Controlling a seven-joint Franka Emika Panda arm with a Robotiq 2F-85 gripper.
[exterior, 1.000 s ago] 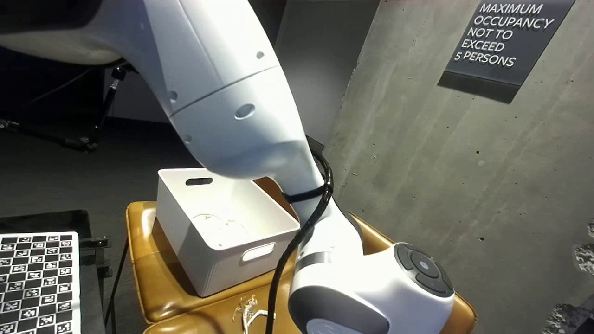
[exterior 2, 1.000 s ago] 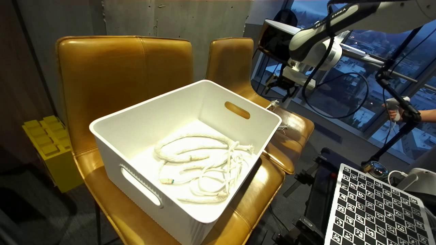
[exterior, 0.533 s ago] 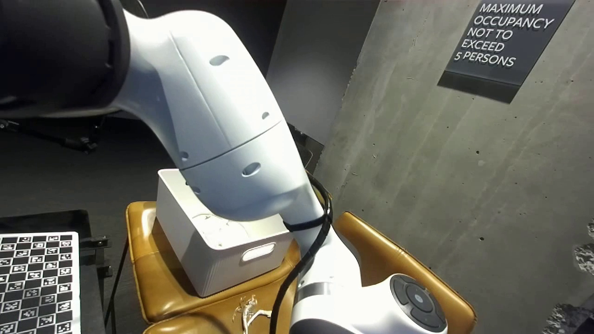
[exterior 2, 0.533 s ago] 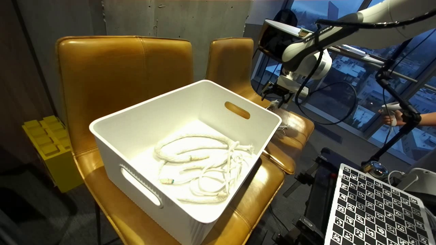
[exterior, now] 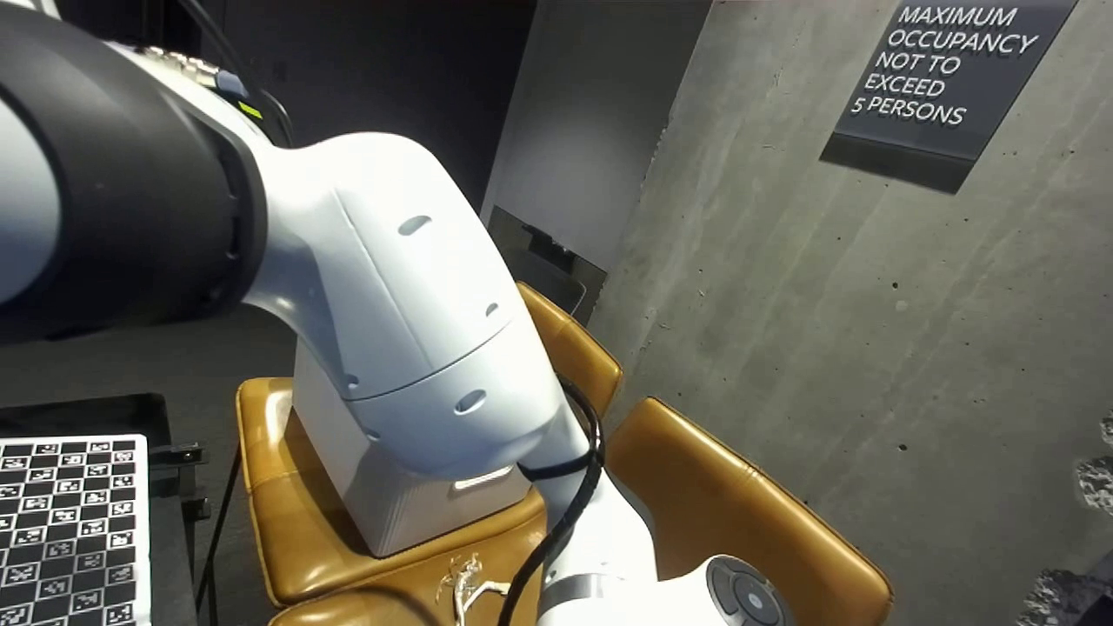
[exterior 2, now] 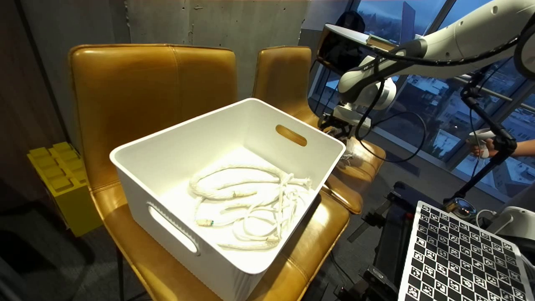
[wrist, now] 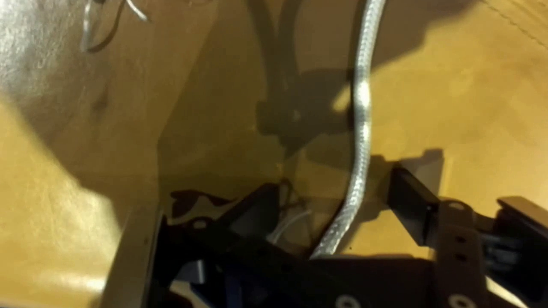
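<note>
A whitish braided rope (wrist: 362, 115) runs down the wrist view between the fingers of my gripper (wrist: 334, 192). The jaws stand open, one on each side of the rope, and a gap shows to either side of it. Below, the gripper's body hides the rope's continuation. Thin frayed strands (wrist: 291, 222) lie near the left finger. In an exterior view the gripper (exterior 2: 336, 125) is low over the rear tan chair (exterior 2: 349, 188), partly hidden behind the white box (exterior 2: 213, 267). The rope's frayed end (exterior: 468, 578) shows on the seat in an exterior view; the gripper is out of frame there.
Inside the box lies a coil of thick white rope (exterior 2: 225, 194) with thinner cords. A checkered board (exterior 2: 464, 251) on a dark stand is beside the chairs. A hand with a controller (exterior 2: 482, 146) appears at right. A concrete wall (exterior: 826, 330) rises behind the chairs.
The arm has come down in both exterior views, bringing the gripper lower to the rear chair's seat. The box, its rope and the chairs have stayed in place.
</note>
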